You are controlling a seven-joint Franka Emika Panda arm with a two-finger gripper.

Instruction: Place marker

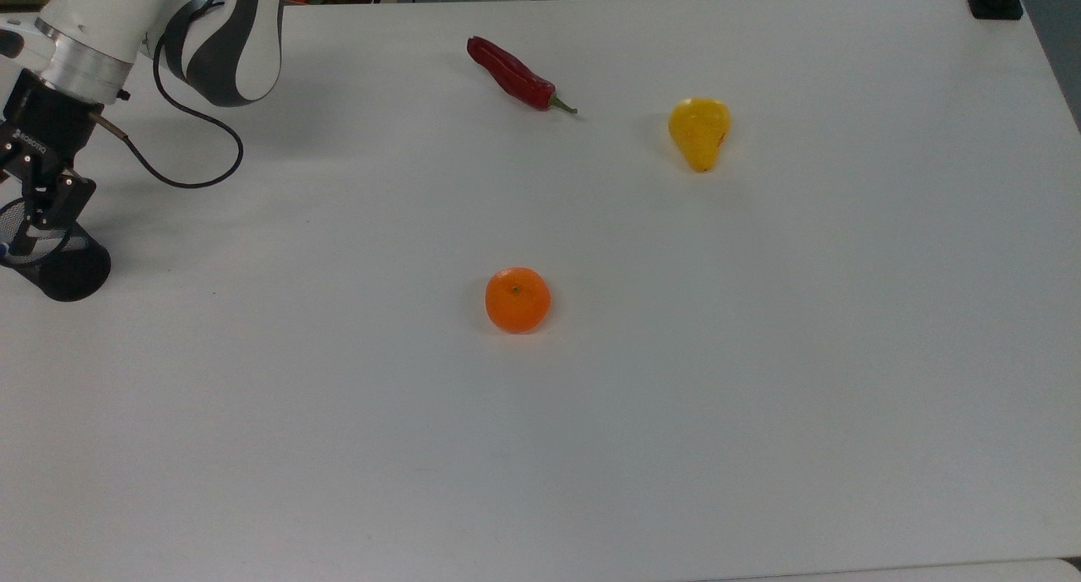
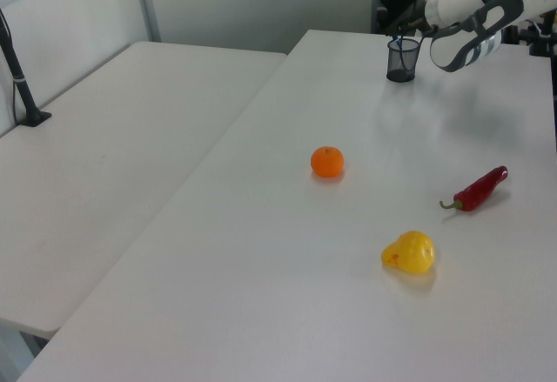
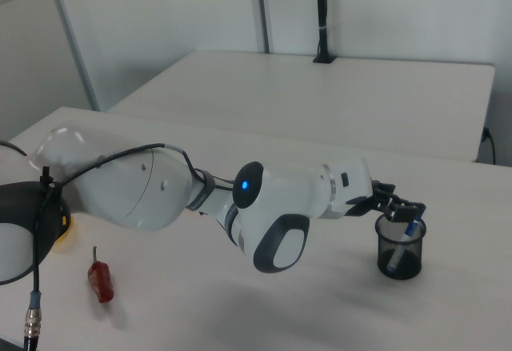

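The marker (image 3: 409,231) leans inside the black mesh cup (image 3: 400,260), its blue cap at the rim and its white barrel showing through the mesh. In the top view the cup (image 1: 66,274) stands at the table's left edge, and in the left view the cup (image 2: 401,62) is at the far end. My gripper (image 1: 38,227) hangs just above the cup's mouth with its black fingers spread and the marker's blue cap still between them. The right view shows the gripper (image 3: 400,207) over the rim, at the marker's cap.
On the white table (image 1: 760,396) lie a red chilli (image 1: 513,75), a yellow pear (image 1: 699,132) and an orange (image 1: 518,300), all well away from the cup. The arm's black cable (image 1: 181,155) loops over the table near the gripper.
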